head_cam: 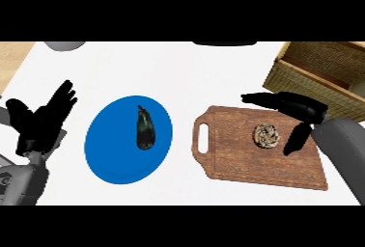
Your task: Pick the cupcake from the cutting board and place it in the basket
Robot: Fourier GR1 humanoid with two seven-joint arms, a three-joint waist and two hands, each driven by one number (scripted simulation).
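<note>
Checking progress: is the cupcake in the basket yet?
No, the cupcake lies on the cutting board, apart from the basket.

One view only, from head height, facing steeply down onto the white counter (214,67). Close range: the forearms (345,144) enter from the side edges, not mirrored. Frame spans the blue plate (114,164) at left to the cutting board (235,159) at right; the basket (314,72) is cut off at upper right
</note>
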